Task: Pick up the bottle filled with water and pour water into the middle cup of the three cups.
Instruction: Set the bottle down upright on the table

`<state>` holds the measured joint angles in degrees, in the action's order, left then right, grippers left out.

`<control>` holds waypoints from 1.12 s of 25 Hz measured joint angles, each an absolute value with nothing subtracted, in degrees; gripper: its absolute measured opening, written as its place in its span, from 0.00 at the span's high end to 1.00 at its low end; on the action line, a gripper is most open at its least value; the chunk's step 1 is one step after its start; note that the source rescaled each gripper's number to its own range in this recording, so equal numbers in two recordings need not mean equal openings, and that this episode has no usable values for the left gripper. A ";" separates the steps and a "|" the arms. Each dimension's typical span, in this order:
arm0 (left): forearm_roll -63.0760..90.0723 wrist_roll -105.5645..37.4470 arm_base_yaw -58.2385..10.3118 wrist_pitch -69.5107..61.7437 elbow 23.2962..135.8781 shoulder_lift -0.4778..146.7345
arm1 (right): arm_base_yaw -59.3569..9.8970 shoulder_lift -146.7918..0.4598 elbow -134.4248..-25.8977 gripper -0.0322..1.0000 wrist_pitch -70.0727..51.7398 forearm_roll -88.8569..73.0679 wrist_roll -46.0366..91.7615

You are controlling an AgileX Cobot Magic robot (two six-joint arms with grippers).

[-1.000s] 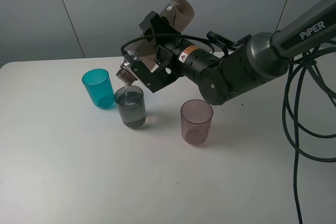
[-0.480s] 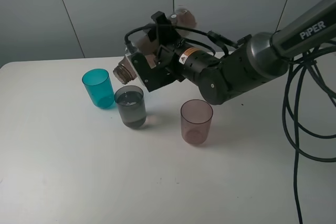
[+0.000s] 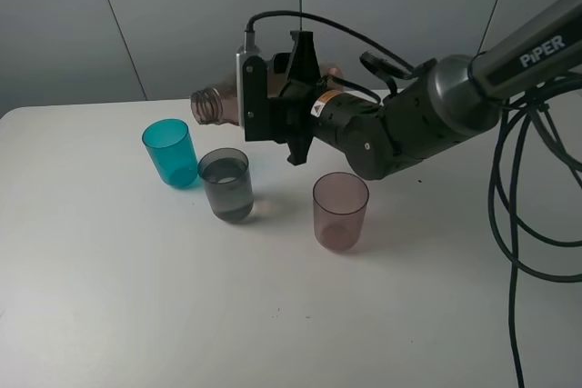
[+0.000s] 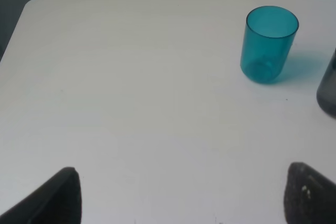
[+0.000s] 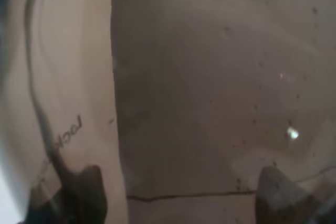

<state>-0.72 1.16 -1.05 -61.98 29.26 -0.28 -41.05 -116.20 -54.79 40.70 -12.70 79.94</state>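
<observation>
On the right arm (image 3: 536, 47): "PiPER" | fingers (image 5: 84, 195) grip bottle (image 3: 214, 104) level

The right pincer (image 3: 277, 102) hides most of the bottle (image 3: 214, 104).

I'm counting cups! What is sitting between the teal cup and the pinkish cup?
The smoky-grey middle cup stands between the teal cup and the pinkish cup, closer to the teal one. The high camera shows it.
</observation>
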 joint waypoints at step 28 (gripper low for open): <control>-0.72 1.16 -1.05 -61.98 29.26 -0.28 | -12.48 -98.67 -35.51 0.97 44.18 20.69 0.75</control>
